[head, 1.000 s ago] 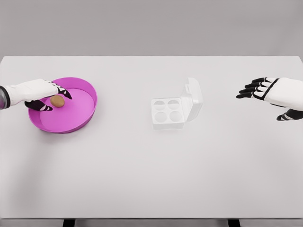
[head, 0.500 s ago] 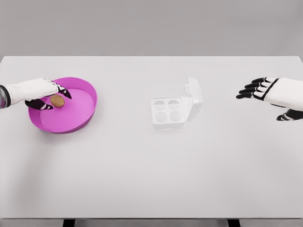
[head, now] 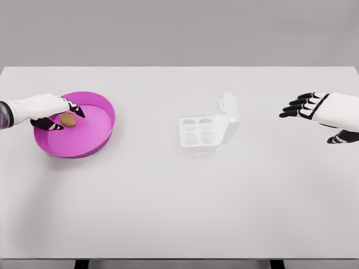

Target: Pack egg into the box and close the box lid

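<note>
You have the egg [head: 68, 119] lying inside the magenta bowl [head: 95, 140], in the bowl's left part, near its left rim. Your left hand [head: 49, 110] reaches over that rim from the left: its black-tipped fingers [head: 77, 109] curl over the top of the egg and the thumb [head: 49, 125] sits just below and to the left of it, so the hand brackets the egg closely. Whether the fingers actually press on the shell you cannot tell from this head view; the egg looks to rest on the bowl floor.

The white egg box [head: 199, 133] stands well to the right of the bowl, about mid-tabletop, with four round cups showing, all empty. Its lid [head: 228, 115] is swung up and back on the side away from the bowl, standing tilted open.

Your right hand [head: 320, 112] hovers far to the right of the bowl, beyond the box and well apart from it, near the tabletop's right edge. Its fingers are spread and relaxed, pointing left toward the box, and it holds nothing.

The bowl and the box both rest on the pale grey tabletop [head: 168, 207].
</note>
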You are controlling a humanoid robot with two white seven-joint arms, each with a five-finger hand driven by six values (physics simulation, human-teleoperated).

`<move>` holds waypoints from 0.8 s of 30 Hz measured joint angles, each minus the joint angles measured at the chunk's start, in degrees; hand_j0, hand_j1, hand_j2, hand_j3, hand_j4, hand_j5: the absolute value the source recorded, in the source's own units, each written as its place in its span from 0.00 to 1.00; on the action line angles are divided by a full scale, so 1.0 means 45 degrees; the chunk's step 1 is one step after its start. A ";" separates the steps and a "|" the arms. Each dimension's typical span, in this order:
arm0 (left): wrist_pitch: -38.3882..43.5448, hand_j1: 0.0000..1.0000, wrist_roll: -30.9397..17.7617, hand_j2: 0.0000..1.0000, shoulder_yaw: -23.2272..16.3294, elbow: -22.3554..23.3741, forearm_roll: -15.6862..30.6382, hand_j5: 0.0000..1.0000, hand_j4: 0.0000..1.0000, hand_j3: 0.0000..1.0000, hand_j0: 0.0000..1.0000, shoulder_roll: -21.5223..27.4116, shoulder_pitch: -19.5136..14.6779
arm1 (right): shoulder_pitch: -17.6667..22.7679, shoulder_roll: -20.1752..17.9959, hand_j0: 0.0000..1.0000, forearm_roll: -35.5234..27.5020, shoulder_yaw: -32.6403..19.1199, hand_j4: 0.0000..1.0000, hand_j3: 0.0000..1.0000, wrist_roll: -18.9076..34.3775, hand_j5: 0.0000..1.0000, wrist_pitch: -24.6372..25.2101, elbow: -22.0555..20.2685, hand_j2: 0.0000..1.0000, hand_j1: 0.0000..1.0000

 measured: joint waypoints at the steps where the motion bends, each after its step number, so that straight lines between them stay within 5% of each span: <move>1: 0.0000 0.71 0.0000 0.71 -0.0002 0.0003 0.0000 0.71 0.71 0.71 0.71 0.0003 0.0000 | 0.0000 0.0000 1.00 0.0000 0.0000 1.00 1.00 0.0000 1.00 0.0000 0.0002 1.00 1.00; 15: 0.0000 0.69 0.0000 0.69 -0.0007 0.0015 0.0000 0.69 0.69 0.69 0.69 -0.0008 0.0039 | 0.0176 0.0050 1.00 0.0001 0.0002 1.00 1.00 0.0000 1.00 0.0000 -0.0060 1.00 1.00; 24: 0.0000 0.59 0.0001 0.59 -0.0007 0.0015 0.0005 0.59 0.59 0.59 0.59 -0.0008 0.0078 | 0.0195 0.0096 1.00 0.0002 0.0001 1.00 1.00 0.0000 1.00 0.0000 -0.0051 1.00 1.00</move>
